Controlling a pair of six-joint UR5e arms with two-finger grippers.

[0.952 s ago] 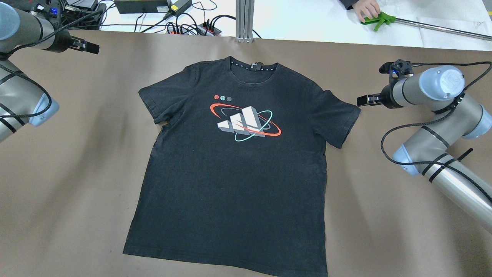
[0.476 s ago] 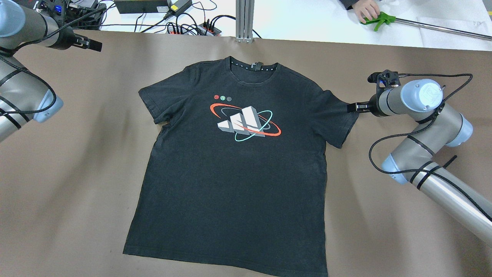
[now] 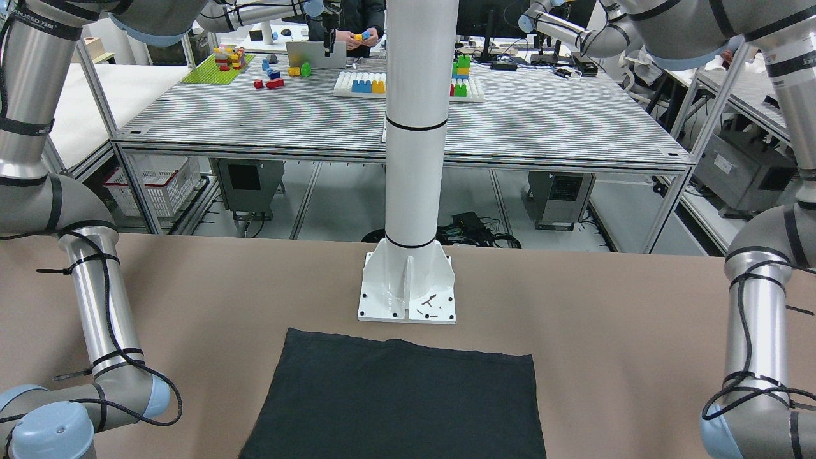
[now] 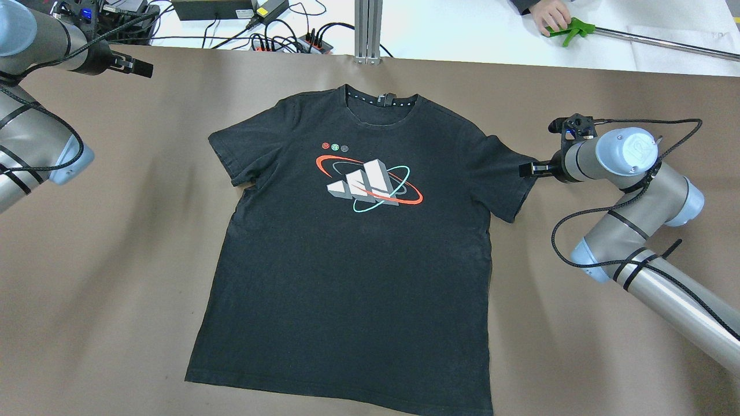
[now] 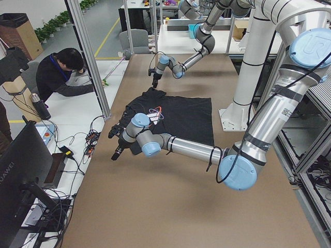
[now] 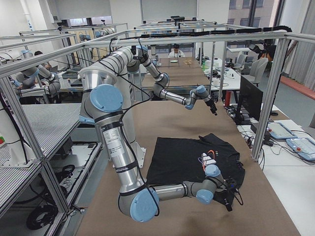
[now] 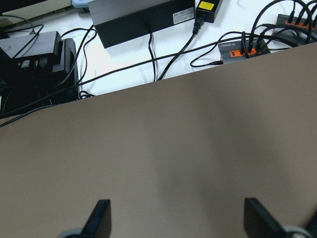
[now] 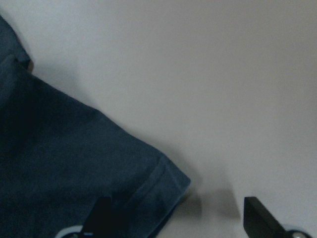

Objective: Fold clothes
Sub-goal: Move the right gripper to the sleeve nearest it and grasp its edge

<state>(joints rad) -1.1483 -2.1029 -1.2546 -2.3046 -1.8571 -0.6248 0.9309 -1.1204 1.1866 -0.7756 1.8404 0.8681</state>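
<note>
- Right gripper (image 4: pixel 527 169) is open at the outer edge of the shirt's sleeve (image 4: pixel 504 180). In the wrist view its two flat black fingers (image 8: pixel 102 214) stand wide apart, one over the sleeve cloth and the other over bare table. I cannot tell whether they touch the cloth.
- Left gripper (image 4: pixel 140 67) is open too, with nothing between its dark fingers (image 7: pixel 100 217). It hangs over bare table near the far left corner, well apart from the shirt.
- The shirt (image 4: pixel 347 260) is black, matte and soft, with short sleeves. It lies flat and spread out, front side up, in the middle of the table (image 4: pixel 104 242). Its neck points to the far edge, and its straight bottom hem lies near the robot's white post (image 3: pixel 414 127).
- The print (image 4: pixel 370 185) on the chest shows three slanted grey-white blocks, crossed by one red and one teal oval ring. Three small round dots sit above it.
- The collar (image 4: pixel 378 99) is round, with a row of tiny white marks inside.
- The sleeve ends in a stitched hem band with a rounded corner.
- The table cover is smooth and brown, with soft waves.
- Beyond the far edge, on a white surface, lie thin black cables (image 7: pixel 148 59), a black box (image 7: pixel 141 17) and power strips (image 4: pixel 289 43).
- A person's hand (image 4: pixel 552 14) rests on a green handle (image 4: pixel 572 29) of a long metal rod.
</note>
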